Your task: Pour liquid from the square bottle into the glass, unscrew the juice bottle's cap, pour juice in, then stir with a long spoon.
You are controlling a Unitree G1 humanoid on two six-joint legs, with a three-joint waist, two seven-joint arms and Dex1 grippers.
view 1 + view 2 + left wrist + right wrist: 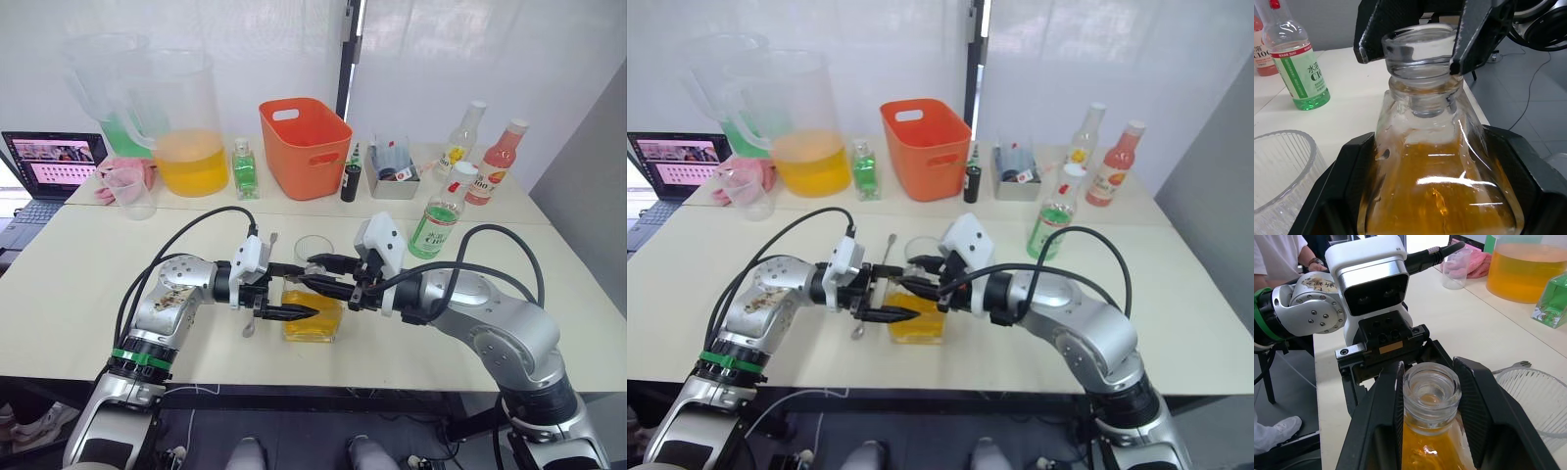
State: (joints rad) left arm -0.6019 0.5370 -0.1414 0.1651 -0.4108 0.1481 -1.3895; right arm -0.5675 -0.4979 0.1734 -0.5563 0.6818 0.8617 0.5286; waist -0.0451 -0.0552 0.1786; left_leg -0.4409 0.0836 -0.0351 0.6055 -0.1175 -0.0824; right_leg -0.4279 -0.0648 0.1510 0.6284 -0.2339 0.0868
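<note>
I had both claws on the square bottle [313, 318], which stood upright on the worktop [88, 294] near its front edge, amber liquid inside, a clear glass stopper still in its mouth. My left claw [294, 313] was clamped on the bottle's body; in the left wrist view its black fingers [1339, 186] pressed against both sides of the glass. My right claw [1430, 396] came in from the right and was closed around the stopper; in the right wrist view its fingers [1381, 416] sat on either side of the stopper, touching it.

The glass [313, 251], ribbed and clear, stood just behind the bottle, touching or nearly so, I couldn't tell which. I couldn't see any liquid in it. The spoon [888, 245] lay on the worktop just left of the glass, partly hidden behind my left claw.

A green-label bottle [434, 223] with a white cap stood to the right of the glass, apart from it. Further back on the second worktop: orange bin [305, 145], pitcher [186, 127] with orange liquid, small green bottle [244, 171], dark small bottle [350, 181], grey box [394, 176], yellow-label bottle [463, 139], red bottle [496, 162]. Laptop [49, 171] at far left, open. Pink cloth [127, 176] beside a plastic cup [137, 196].
</note>
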